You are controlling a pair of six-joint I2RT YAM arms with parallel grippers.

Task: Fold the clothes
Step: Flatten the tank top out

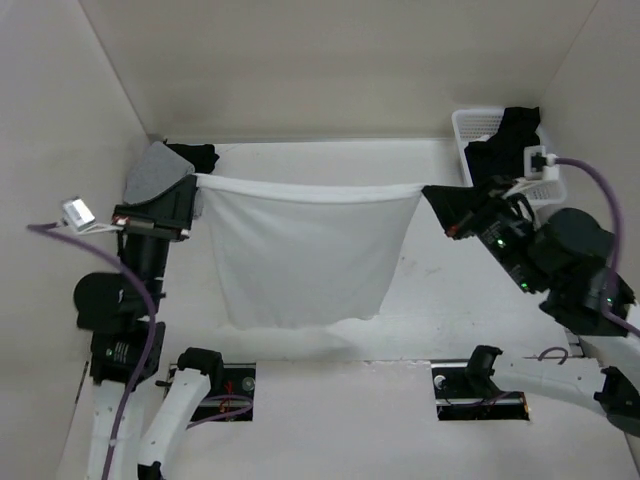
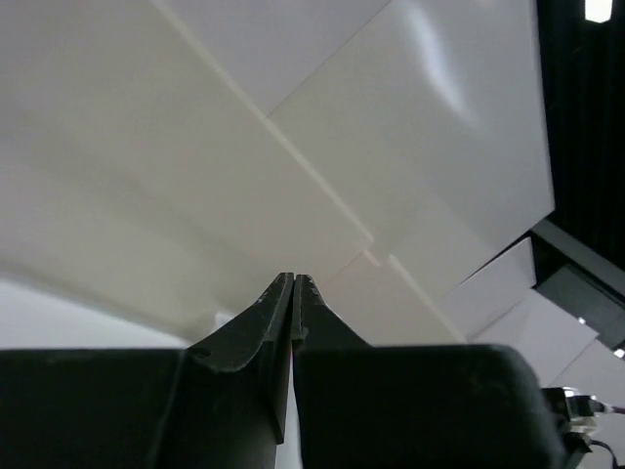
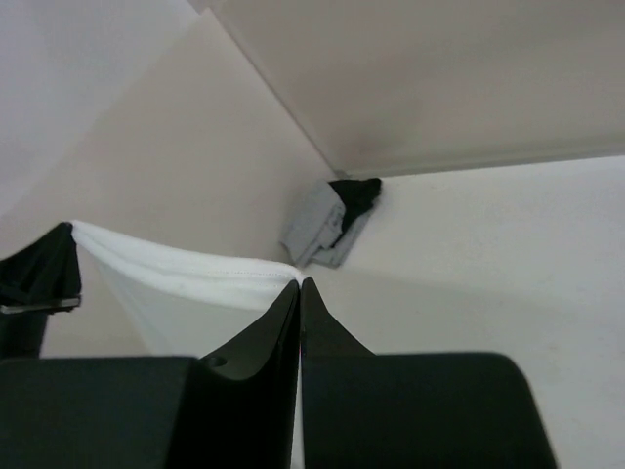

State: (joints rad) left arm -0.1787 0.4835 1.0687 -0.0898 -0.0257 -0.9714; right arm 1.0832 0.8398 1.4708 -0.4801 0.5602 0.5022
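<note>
- My left tool (image 1: 192, 188) is pinched shut on one top corner of the white cloth (image 1: 300, 255). My right tool (image 1: 432, 197) is pinched shut on the other top corner.
- The white cloth hangs between them like a flag, over the middle of the tabletop (image 1: 440, 285). Its top edge runs from 9 o'clock to 3 o'clock and sags a little in the middle. Its bottom edge hangs down toward 6 o'clock. I cannot tell if that edge touches the tabletop.
- The cloth looks thin and soft. If I pull my arms further apart, I think a corner could slip out and the cloth would drop in a heap.
- If one arm goes down faster than the other, the cloth could land crooked and get wrinkles.
- A grey cloth (image 1: 150, 172) sits in the 10 o'clock corner, just beside my left tool. I could bump it or catch it by mistake.
- A white basket (image 1: 465, 125) sits at 2 o'clock, near my right arm. A wide swing could knock it.
- My left arm comes up from 7 o'clock, and its tool points toward 1 o'clock.
- My right arm bends in from 4 o'clock, and its tool points toward 9 o'clock.
- Both tools are lifted off the tabletop, about level with each other.
</note>
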